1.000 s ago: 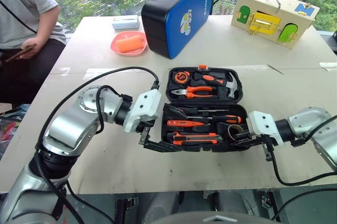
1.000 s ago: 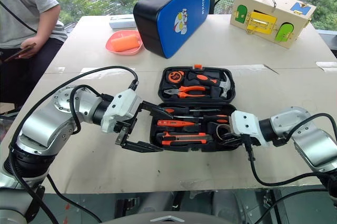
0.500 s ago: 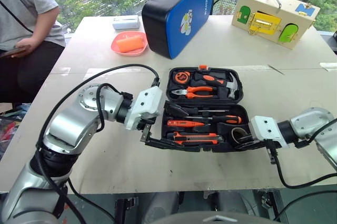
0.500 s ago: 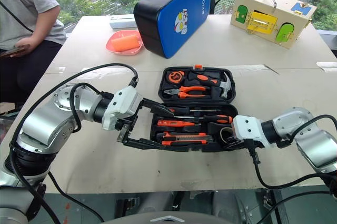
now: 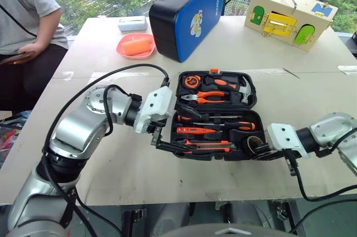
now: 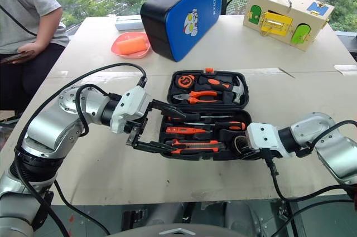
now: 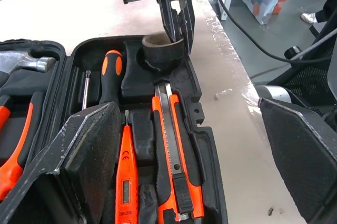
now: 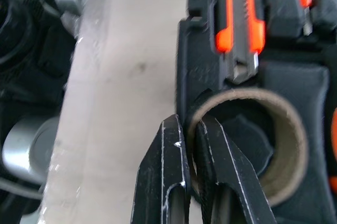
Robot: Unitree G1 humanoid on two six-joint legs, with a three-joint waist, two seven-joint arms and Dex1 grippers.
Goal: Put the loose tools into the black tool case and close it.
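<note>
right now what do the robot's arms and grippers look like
Both arms are rounded silver-grey metal segments ending in white boxy wrist housings, with black cables looping along them. The left gripper and right gripper each have two slim black fingers; the left's are broad, wedge-shaped and scuffed.

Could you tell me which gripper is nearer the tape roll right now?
Right. The right gripper is pinching the tape roll's wall; the left gripper stands open at the case's opposite end.
</note>
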